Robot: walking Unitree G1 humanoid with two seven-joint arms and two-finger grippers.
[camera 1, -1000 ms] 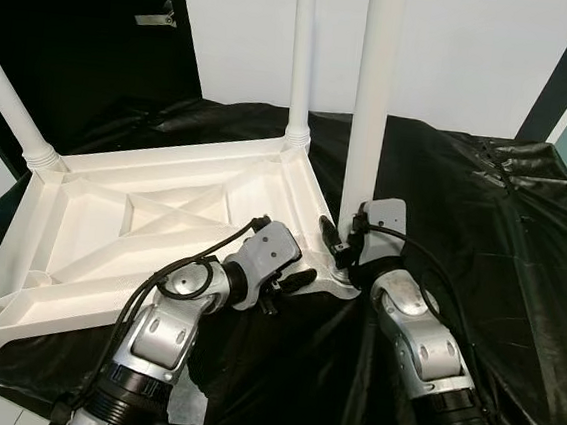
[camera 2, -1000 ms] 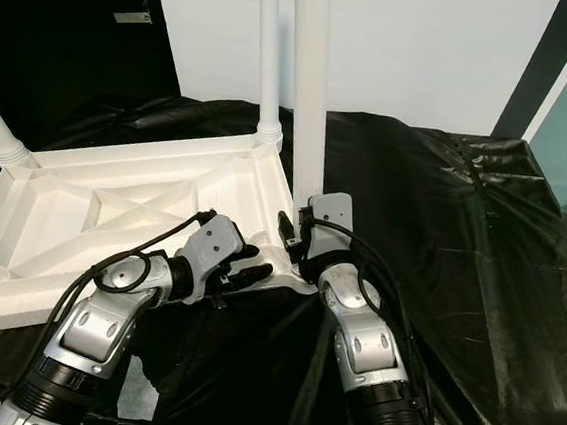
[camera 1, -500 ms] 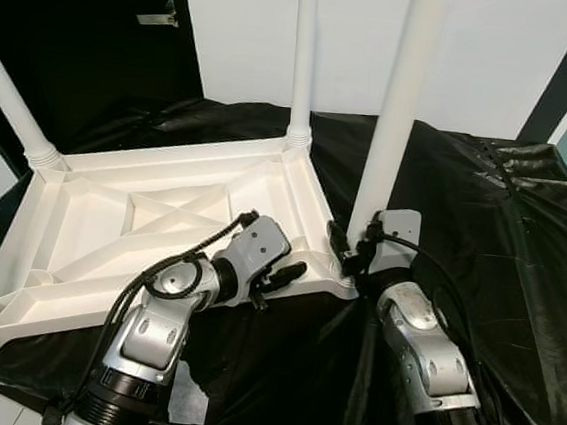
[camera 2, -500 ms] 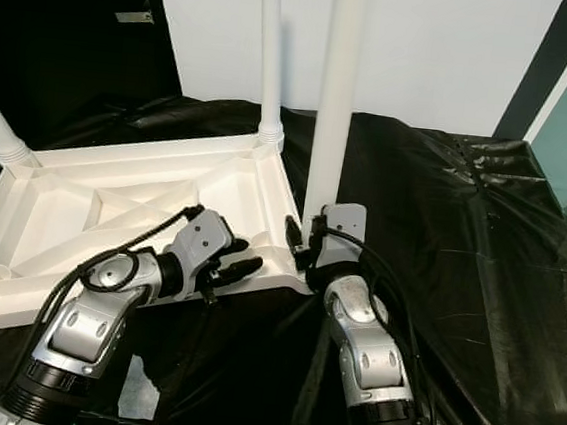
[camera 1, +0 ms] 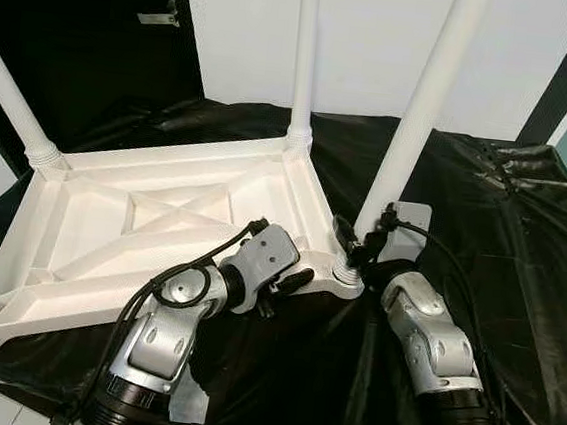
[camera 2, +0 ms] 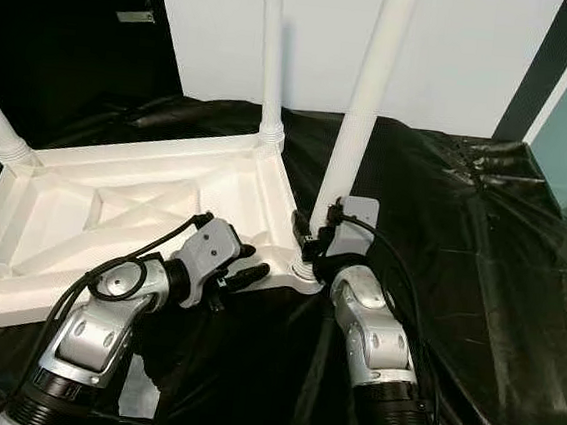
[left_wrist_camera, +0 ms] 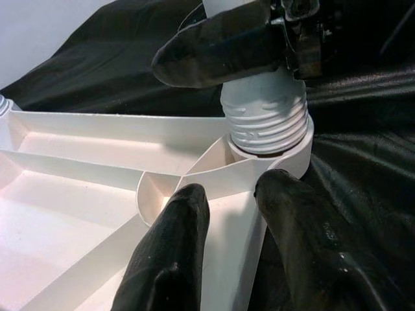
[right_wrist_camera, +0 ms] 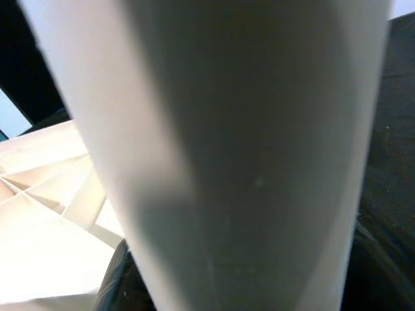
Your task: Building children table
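Upside down, a white plastic tabletop (camera 1: 152,225) lies on black sheeting (camera 1: 521,246). Right claw (camera 1: 358,252) pinches a white leg (camera 1: 417,125) just above its corner socket; the leg's long axis tilts rightward. Left claw (left_wrist_camera: 227,214), fingers spread, straddles the tabletop rim beside that socket. No writing is legible.

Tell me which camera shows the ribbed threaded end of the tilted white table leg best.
The left wrist view: the leg's ribbed threaded end sits sharp at the white tabletop's corner socket. The eye views show it small beside the right gripper; the right wrist view shows blurred shaft.
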